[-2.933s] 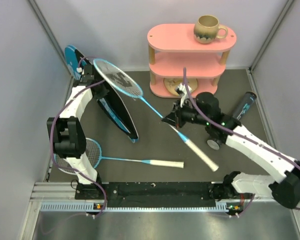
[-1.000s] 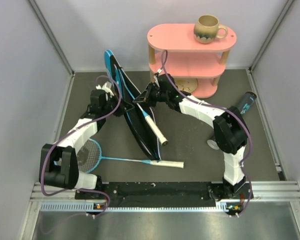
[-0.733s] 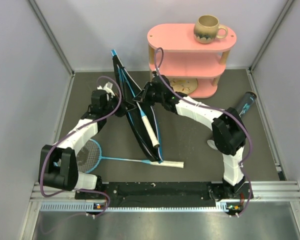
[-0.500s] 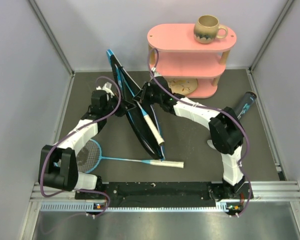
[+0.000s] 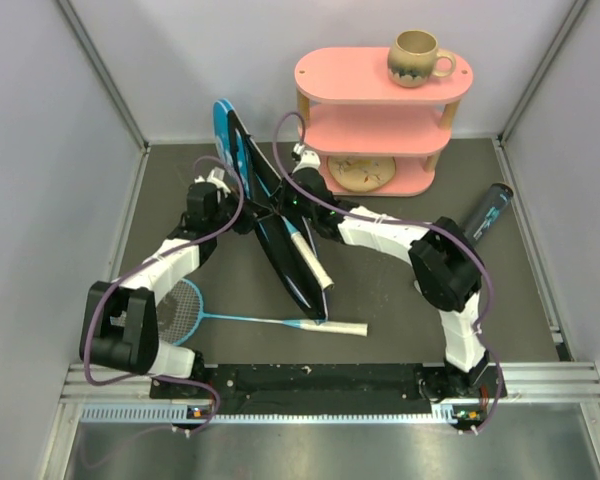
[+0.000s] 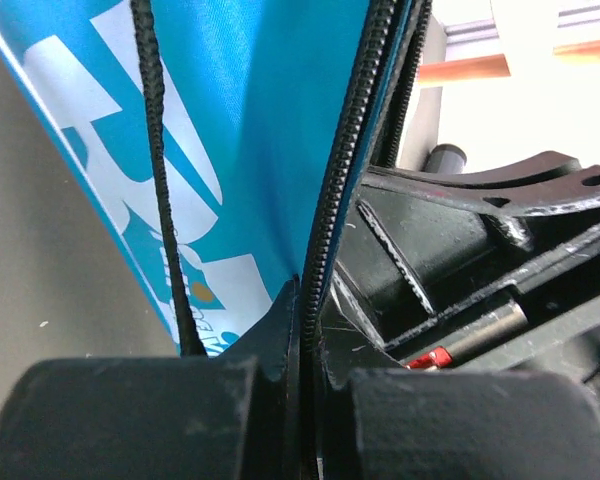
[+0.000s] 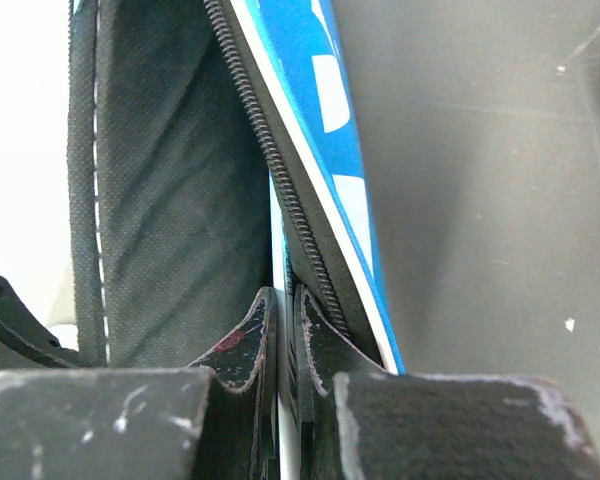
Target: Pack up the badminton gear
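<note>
The left end effector (image 5: 238, 217) is clenched on the zipper edge of the blue racket cover (image 5: 230, 135). It holds the cover up on edge on the desk (image 5: 380, 300), running from the upper left toward the centre of the frame. In the lower left the second racket (image 5: 270, 321) lies flat, outside the cover.

A few seconds ago the light-blue racket (image 5: 310, 262) was held up above the desk. Now its head is inside the cover and only the white handle sticks out, so one racket looks nearly packed.

The right end effector (image 5: 278, 205), at the cover's mouth, is clenched on what looks like that racket's thin shaft. The zipper runs just beside it, so the exact grasp is hard to read. The black tube (image 5: 488, 210) lies at the right. The cover hides how deep the head sits.
</note>
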Controlling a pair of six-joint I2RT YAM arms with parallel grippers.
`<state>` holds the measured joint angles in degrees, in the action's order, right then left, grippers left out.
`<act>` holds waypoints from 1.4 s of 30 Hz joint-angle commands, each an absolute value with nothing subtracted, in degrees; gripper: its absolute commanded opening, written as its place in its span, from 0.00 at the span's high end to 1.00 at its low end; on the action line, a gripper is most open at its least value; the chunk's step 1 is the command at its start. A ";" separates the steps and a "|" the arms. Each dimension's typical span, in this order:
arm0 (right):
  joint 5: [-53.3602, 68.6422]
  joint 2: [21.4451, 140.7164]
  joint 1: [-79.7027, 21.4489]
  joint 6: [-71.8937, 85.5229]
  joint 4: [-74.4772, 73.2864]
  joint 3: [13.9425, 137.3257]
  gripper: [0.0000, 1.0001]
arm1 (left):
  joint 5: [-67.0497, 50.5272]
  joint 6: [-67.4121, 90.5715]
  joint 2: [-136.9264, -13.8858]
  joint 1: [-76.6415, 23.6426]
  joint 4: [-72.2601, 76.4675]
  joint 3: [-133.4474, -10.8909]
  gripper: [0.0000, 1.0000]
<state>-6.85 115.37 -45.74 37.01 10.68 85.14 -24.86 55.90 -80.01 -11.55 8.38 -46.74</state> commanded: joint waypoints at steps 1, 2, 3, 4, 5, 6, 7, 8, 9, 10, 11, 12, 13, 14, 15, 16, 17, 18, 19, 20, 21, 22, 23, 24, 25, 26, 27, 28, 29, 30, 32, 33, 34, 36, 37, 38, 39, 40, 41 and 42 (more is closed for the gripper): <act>-20.80 113.99 -47.28 35.07 1.26 93.94 1.00 | -34.08 58.09 -82.70 -13.45 13.88 -47.72 1.00; -25.27 114.26 -47.72 34.63 0.10 95.35 1.00 | -34.88 58.18 -83.40 -13.45 14.67 -47.81 1.00; -28.01 114.69 -48.33 33.85 -3.31 97.19 1.00 | -35.59 58.62 -84.45 -13.45 14.94 -48.07 1.00; -30.65 115.05 -48.69 33.40 -4.04 97.99 1.00 | -36.47 58.80 -84.72 -13.45 15.29 -48.08 1.00; -34.24 115.74 -49.30 33.22 -5.26 99.13 1.00 | -36.65 58.97 -84.81 -13.45 15.99 -47.99 1.00; -35.93 116.45 -49.39 33.74 -8.06 101.75 1.00 | -36.74 59.58 -84.55 -13.53 16.26 -47.55 1.00; -38.82 117.59 -49.57 34.45 -9.04 102.56 1.00 | -36.65 59.94 -84.29 -13.54 16.69 -47.29 1.00; -40.41 117.95 -50.01 35.67 -9.23 102.83 1.00 | -36.56 60.29 -83.85 -13.54 17.22 -46.94 1.00; -42.17 118.30 -50.44 35.77 -8.88 102.57 1.00 | -36.65 61.16 -83.24 -13.54 18.10 -46.85 1.00; -44.19 119.78 -50.88 35.60 -8.01 102.74 1.00 | -36.91 61.43 -82.80 -13.54 18.45 -46.76 1.00; -44.21 120.49 -51.41 34.55 -7.30 102.74 1.00 | -37.18 61.78 -82.44 -13.54 18.89 -46.67 1.00; -43.86 121.37 -51.68 34.19 -6.34 102.48 1.00 | -37.18 62.22 -81.83 -13.54 19.07 -46.58 1.00; -43.34 122.33 -51.85 34.02 -3.28 101.70 1.00 | -37.35 62.31 -81.65 -13.54 18.99 -46.50 1.00; -42.98 122.78 -51.86 32.71 -0.99 99.43 1.00 | -37.79 62.49 -81.39 -13.54 18.98 -46.15 1.00; -43.07 123.31 -51.77 32.52 -0.44 98.80 1.00 | -37.97 62.66 -80.86 -13.54 18.90 -45.88 1.00; -41.15 123.75 -51.68 32.08 3.82 98.18 1.00 | -37.97 62.67 -80.42 -13.54 18.81 -45.62 1.00; -38.96 124.27 -51.42 28.95 6.04 96.35 1.00 | -37.88 61.97 -79.64 -13.54 18.46 -45.01 1.00; -37.54 124.45 -51.07 27.70 7.63 95.55 1.00 | -37.53 61.27 -79.28 -13.62 16.98 -44.83 1.00; -32.92 124.45 -50.89 26.21 9.73 94.67 1.00 | -37.18 60.48 -79.02 -13.54 16.09 -44.74 1.00; -29.04 123.93 -50.37 22.45 14.11 92.40 1.00 | -36.92 58.64 -78.67 -13.45 15.13 -44.91 1.00; -26.31 123.58 -49.40 22.33 14.41 91.68 1.00 | -36.83 57.67 -78.66 -13.36 13.73 -45.26 1.00; -25.24 123.23 -48.96 22.59 13.98 91.32 1.00 | -36.83 56.96 -78.84 -13.36 11.36 -45.70 1.00; -24.79 122.70 -48.52 22.50 13.89 90.27 1.00 | -37.00 56.00 -79.19 -13.36 10.47 -46.31 1.00; -24.52 122.35 -47.73 22.59 14.23 89.48 1.00 | -37.52 55.99 -79.28 -13.27 10.29 -46.32 1.00; -24.70 122.08 -47.64 22.07 15.02 88.69 1.00 | -37.62 56.16 -79.28 -13.27 10.72 -46.23 1.00; -25.22 121.99 -47.64 21.02 17.03 87.12 1.00 | -37.79 57.21 -79.10 -13.27 11.42 -45.97 1.00; -25.31 121.99 -47.72 19.96 18.70 86.23 1.00 | -38.40 57.91 -79.19 -13.18 12.21 -45.79 1.00; -26.53 122.25 -47.64 18.12 20.29 85.26 1.00 | -39.19 58.44 -79.19 -13.18 13.09 -45.97 1.00; -27.41 122.52 -47.55 18.02 20.65 84.56 1.00 | -39.37 58.88 -79.10 -13.18 13.27 -46.23 1.00; -26.90 122.52 -47.37 17.58 20.65 84.20 1.00 | -39.64 58.89 -78.84 -13.10 13.01 -46.49 1.00; -24.44 122.00 -46.23 17.14 22.76 83.07 1.00 | -38.94 57.58 -77.97 -12.92 10.57 -47.63 1.00; -25.13 121.56 -46.14 16.62 20.41 83.32 0.98 | -38.67 57.13 -77.70 -12.57 9.50 -48.07 1.00; -25.57 121.29 -46.06 16.18 17.52 84.28 0.89 | -38.24 56.69 -77.26 -12.39 8.80 -48.60 1.00; -21.83 120.94 -45.35 16.08 11.01 88.58 0.67 | -37.97 56.07 -76.82 -11.87 7.91 -48.87 1.00; -18.93 120.42 -45.09 14.78 6.03 90.86 0.59 | -37.71 56.16 -76.73 -11.69 7.91 -49.04 1.00; -16.03 119.80 -45.00 13.63 3.54 91.92 0.54 | -37.36 55.99 -77.34 -11.52 8.00 -49.30 1.00; -11.65 119.19 -45.09 13.19 0.47 93.33 0.41 | -37.09 55.73 -77.87 -11.25 7.65 -49.65 1.00; -7.95 117.18 -45.00 13.62 -7.65 96.47 0.39 | -36.83 55.29 -78.57 -11.08 7.30 -50.70 1.00; -4.43 115.68 -44.91 13.97 -10.52 97.46 0.37 | -36.04 54.33 -79.97 -10.73 6.77 -51.32 1.00; 3.35 113.75 -44.83 14.50 -13.16 98.08 0.33 | -35.69 53.79 -80.85 -10.55 6.33 -51.85 1.00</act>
<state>-15.16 121.14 -45.69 15.75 1.83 90.89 -32.34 55.48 -80.03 -11.35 5.76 -47.37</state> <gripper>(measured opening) 0.611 0.034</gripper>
